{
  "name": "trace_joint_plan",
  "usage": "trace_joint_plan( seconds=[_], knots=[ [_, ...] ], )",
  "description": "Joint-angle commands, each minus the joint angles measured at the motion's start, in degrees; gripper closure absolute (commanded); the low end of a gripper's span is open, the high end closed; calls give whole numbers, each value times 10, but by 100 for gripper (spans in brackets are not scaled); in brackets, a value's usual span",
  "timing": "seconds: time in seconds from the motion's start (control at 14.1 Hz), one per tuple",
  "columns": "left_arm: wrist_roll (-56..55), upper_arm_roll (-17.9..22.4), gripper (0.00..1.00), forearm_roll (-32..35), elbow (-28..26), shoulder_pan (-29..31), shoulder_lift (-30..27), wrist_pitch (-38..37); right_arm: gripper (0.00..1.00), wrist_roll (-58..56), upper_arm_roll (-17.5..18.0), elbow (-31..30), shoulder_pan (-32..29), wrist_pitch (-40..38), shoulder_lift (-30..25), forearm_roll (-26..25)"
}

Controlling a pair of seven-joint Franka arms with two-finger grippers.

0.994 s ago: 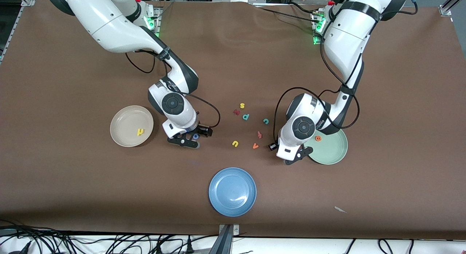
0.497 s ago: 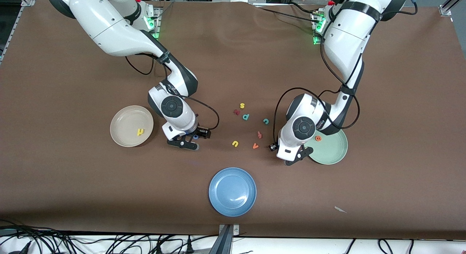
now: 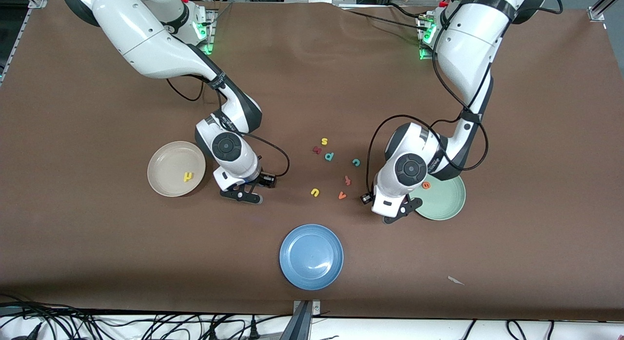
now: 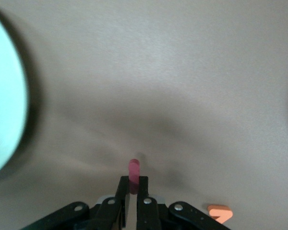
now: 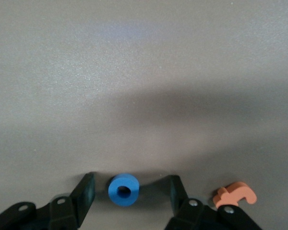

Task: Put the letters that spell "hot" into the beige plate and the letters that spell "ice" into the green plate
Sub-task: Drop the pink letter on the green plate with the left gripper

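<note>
Three plates sit on the table [image 3: 97,262]: the blue plate [image 3: 311,256] near the front edge, the beige plate [image 3: 176,168] toward the right arm's end with the "h" [image 3: 187,176] in it, the green plate [image 3: 441,197] toward the left arm's end with the "e" [image 3: 426,185] in it. The left gripper [image 4: 133,188], by the green plate's rim, pinches the red "i" [image 4: 134,170]. The right gripper [image 5: 130,193], beside the beige plate, has its fingers spread around the "o" [image 5: 124,189], not touching it; the "t" [image 5: 234,193] lies just beside. The "c" [image 3: 356,162] lies mid-table among loose letters.
</note>
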Motion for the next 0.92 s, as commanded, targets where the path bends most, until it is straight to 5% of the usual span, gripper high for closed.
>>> trace_joint_plan(
  seconds=[0.0, 0.43, 0.64, 0.71, 0.78, 0.85],
  knots=[
    [65, 2, 100, -1, -6, 17, -27, -47, 36, 0, 3, 13, 1, 3, 12, -8],
    [256, 4, 100, 0, -32, 97, -31, -60, 39, 6, 4, 12, 5, 1, 10, -6],
    [266, 4, 100, 0, -40, 103, -32, -61, 45, 5, 4, 11, 5, 1, 10, -7],
    [266, 4, 79, 0, -45, 103, -32, -61, 47, 5, 4, 11, 6, 0, 10, -6],
    [265, 4, 21, 0, -45, 103, -32, -61, 50, 5, 4, 11, 6, 0, 10, -6],
    [264, 3, 0, 0, -45, 98, -35, -69, 50, 6, 4, 11, 6, 0, 9, -6]
  ],
)
